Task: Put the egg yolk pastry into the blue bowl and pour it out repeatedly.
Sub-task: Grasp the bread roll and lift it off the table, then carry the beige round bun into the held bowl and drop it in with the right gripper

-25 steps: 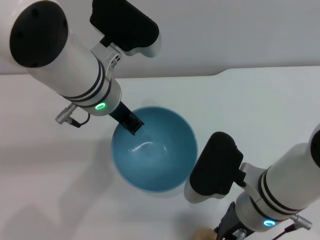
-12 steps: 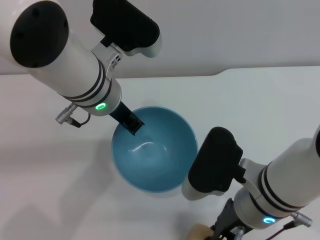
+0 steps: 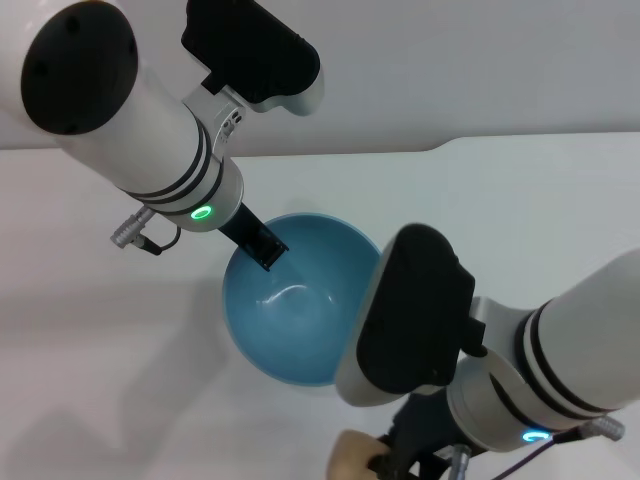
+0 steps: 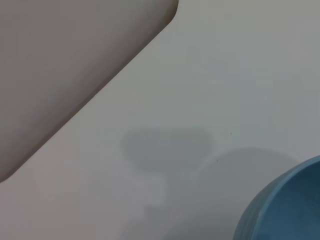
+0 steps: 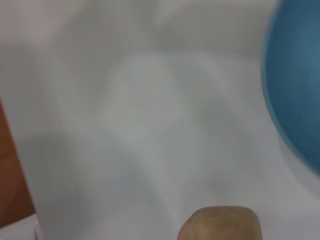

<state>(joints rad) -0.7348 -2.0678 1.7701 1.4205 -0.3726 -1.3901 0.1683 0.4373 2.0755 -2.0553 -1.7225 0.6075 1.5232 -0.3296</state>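
You see the egg yolk pastry (image 3: pixel 352 458) at the near edge of the head view, held in the right gripper (image 3: pixel 385 462), whose jaws are closing on it, just beside the blue bowl (image 3: pixel 290 320). The right wrist view shows the pastry's creased tan top (image 5: pixel 220 223) over the white bench (image 5: pixel 125 125). The left gripper (image 3: pixel 264 247) has its jaws shut on nothing above the bowl. The left wrist view shows only a sliver of bowl (image 4: pixel 287 205).
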